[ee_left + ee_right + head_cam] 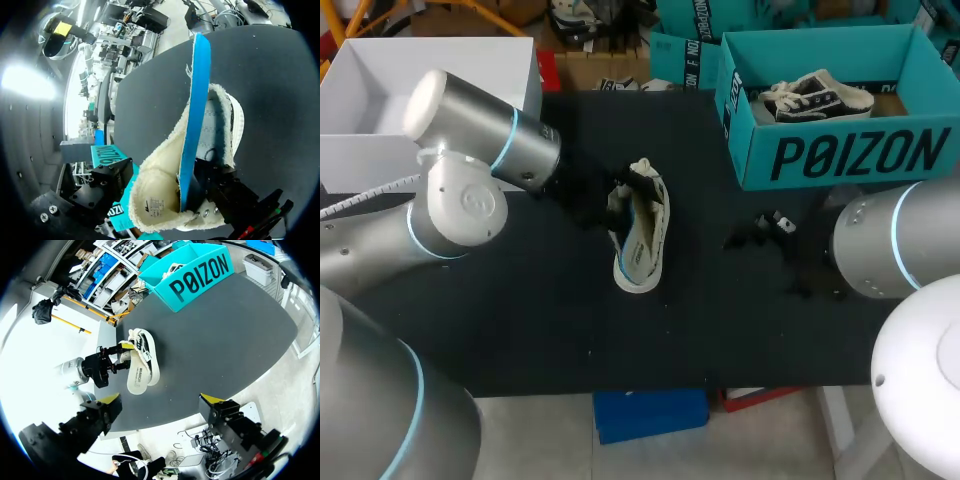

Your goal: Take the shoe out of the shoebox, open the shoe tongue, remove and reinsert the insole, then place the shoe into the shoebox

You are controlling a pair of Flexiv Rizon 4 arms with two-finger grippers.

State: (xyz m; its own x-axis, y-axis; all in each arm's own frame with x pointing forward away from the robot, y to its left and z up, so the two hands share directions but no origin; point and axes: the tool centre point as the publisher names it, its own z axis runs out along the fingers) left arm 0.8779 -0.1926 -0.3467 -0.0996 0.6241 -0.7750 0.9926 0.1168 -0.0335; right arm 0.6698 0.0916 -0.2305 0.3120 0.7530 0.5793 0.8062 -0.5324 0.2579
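Left fingers (pixel 107 179) pinch the shoe (pixel 640 235) at its heel; right fingers (pixel 223 411) spread, well apart from it.

The shoe (pixel 640 232) is cream-white with a fleecy cream lining, black trim and a bright blue insole (pixel 195 115). The shoebox (pixel 840 150) is teal with black lettering. The second shoe (pixel 815 97) is black with a cream sole. The worktop (pixel 540 320) is dark charcoal. The left arm (pixel 470 190) and right arm (pixel 890 245) are silver-grey with pale blue rings.

Overhead, L-wrist close, R-wrist far — same shoe (pixel 640 240)
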